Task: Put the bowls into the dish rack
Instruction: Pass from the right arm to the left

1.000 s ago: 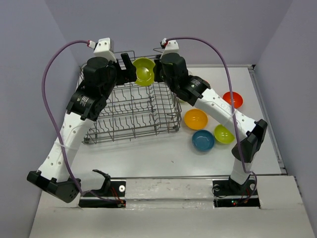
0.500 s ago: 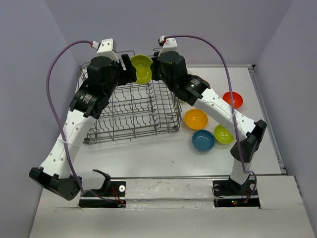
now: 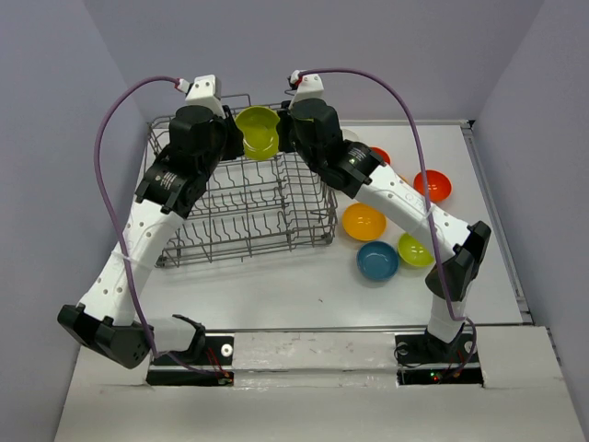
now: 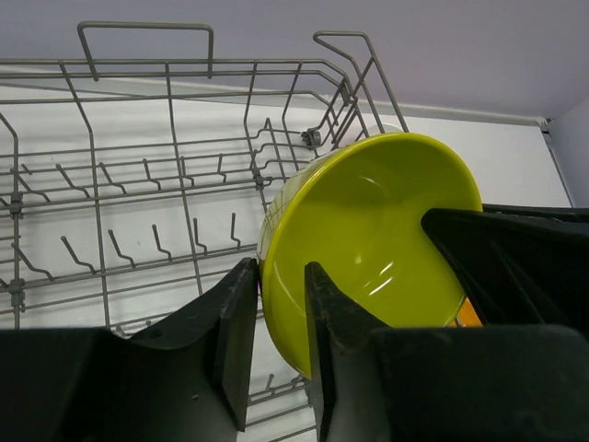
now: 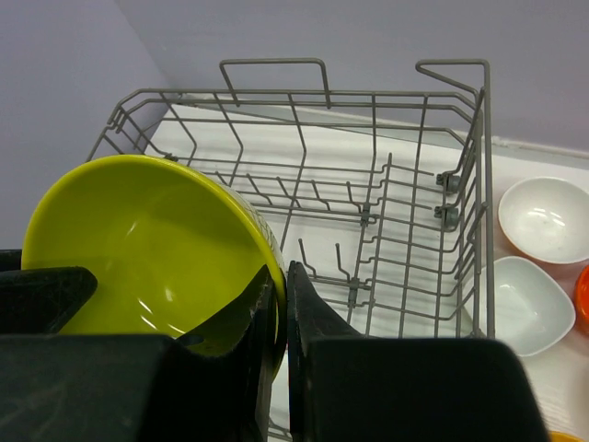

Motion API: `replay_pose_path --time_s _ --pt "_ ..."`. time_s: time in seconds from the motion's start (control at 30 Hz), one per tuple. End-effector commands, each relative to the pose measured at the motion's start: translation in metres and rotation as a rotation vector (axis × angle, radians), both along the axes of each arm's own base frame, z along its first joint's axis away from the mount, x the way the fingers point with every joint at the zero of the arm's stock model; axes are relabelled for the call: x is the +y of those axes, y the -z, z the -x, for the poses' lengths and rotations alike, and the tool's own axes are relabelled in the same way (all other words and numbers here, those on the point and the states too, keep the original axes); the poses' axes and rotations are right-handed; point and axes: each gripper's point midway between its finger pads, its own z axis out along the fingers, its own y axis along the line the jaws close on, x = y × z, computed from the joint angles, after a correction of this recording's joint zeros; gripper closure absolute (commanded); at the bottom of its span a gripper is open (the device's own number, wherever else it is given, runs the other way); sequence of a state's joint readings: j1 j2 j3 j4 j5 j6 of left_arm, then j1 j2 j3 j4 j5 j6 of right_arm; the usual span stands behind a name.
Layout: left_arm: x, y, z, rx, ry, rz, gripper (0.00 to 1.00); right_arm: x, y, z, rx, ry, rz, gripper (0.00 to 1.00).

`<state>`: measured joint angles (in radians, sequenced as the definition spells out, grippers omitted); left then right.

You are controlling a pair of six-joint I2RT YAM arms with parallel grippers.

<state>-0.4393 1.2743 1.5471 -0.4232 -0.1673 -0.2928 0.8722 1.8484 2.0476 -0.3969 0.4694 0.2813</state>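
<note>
Right pincer [image 5: 281, 276] clamped on rim of lime green bowl [image 3: 258, 132]. Bowl tipped on edge, up in air over far end of dish rack [image 3: 244, 221]. Left pincer [image 4: 279, 276] narrow, fingers either side of opposite rim, honestly can't tell if gripping or just straddling. On surface [image 3: 304, 285] right of rack: orange-yellow bowl [image 3: 363, 221], teal bowl [image 3: 377, 261], second lime bowl [image 3: 416, 249], red-orange bowl [image 3: 432, 184]. White bowl [image 5: 543, 218] just beside rack's right wall.

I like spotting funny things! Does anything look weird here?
Yes. One green bowl hangs tipped on its side above the far end of the rack, with the right gripper clamped on its rim and the left gripper still closing around it. Nothing looks spilled or broken.
</note>
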Motion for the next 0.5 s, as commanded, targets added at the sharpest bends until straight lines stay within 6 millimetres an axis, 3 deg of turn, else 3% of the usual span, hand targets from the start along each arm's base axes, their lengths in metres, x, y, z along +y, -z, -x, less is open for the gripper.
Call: replay_pose_path --time_s 0.0,0.2,0.33,0.47 --pt "-0.0054 -0.0041 -0.0011 -0.023 0.020 0.010 0.68 0.0008 -0.0401 0.0007 -0.086 0.009 -0.069 0.99" --pt "-0.0039 -0.0009 -0.0015 -0.018 0.014 0.000 0.81 0.0020 -0.0388 0.0000 -0.097 0.021 -0.042 0.99" --pt "-0.0039 0.0028 -0.0033 -0.012 0.010 -0.003 1.00 0.0053 -0.0361 0.0007 -0.093 0.004 -0.040 0.99" --pt "-0.0031 0.0048 -0.0033 -0.012 0.008 -0.009 1.00 0.0066 -0.0342 0.0016 -0.090 -0.005 -0.038 0.99"
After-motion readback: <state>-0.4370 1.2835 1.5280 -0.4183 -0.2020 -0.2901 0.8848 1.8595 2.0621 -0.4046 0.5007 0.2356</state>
